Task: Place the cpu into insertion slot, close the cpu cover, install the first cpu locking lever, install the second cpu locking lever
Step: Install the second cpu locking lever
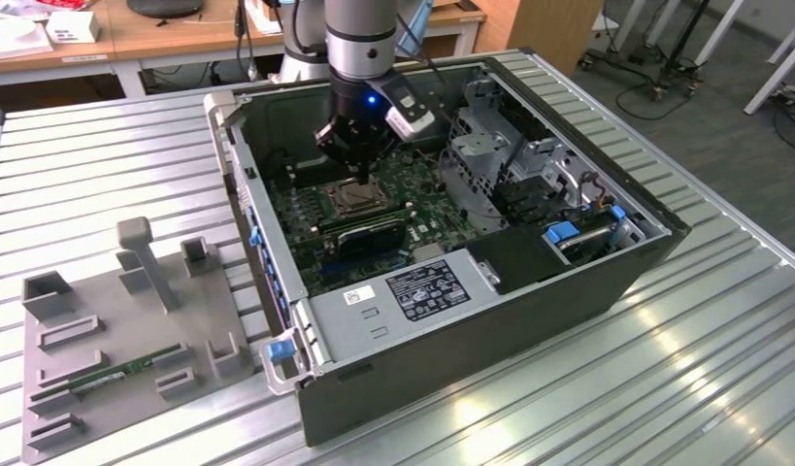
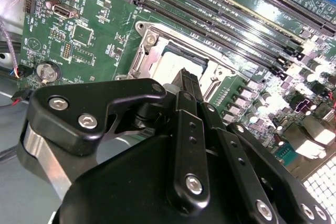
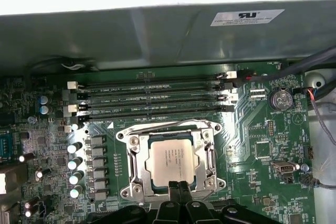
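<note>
The cpu (image 3: 170,158) lies flat in its socket on the green motherboard, its pale metal face showing through the cut-out of the cpu cover (image 3: 137,162). The silvery cover frame sits down around the chip. My gripper (image 3: 178,185) hangs at the socket's near edge, its two black fingers pressed together with nothing seen between them. In the second wrist view the gripper (image 2: 188,75) reaches over the cpu (image 2: 167,70) and the cover (image 2: 151,51). From the exterior view the gripper (image 1: 361,177) stands just above the socket (image 1: 350,200) inside the open computer case.
Long black memory slots (image 3: 152,98) run beside the socket. Cables (image 3: 321,72) lie at the board's edge. The case walls (image 1: 411,320) and a drive cage (image 1: 494,146) close in around the board. A grey fixture plate (image 1: 113,340) with a green memory stick (image 1: 113,375) lies at the exterior view's left.
</note>
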You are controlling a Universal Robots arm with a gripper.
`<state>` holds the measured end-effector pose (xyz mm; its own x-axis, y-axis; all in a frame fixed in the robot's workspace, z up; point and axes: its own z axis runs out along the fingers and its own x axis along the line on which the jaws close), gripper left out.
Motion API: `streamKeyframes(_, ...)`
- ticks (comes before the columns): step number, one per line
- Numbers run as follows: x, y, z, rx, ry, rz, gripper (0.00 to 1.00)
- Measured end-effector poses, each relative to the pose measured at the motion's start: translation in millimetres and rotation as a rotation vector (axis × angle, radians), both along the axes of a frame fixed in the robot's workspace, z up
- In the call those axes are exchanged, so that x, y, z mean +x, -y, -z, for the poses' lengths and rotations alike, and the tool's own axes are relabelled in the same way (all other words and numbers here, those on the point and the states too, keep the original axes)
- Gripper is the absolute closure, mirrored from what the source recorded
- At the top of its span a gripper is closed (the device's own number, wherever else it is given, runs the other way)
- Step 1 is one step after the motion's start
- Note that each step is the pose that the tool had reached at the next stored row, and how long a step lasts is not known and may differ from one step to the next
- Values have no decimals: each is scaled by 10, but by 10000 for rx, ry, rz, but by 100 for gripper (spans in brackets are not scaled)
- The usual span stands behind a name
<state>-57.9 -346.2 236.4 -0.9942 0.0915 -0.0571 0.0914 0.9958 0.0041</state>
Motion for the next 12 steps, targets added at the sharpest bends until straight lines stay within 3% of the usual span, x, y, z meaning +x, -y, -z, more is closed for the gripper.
streamKeyframes(12,4,48,-38,-1,-13,0,89)
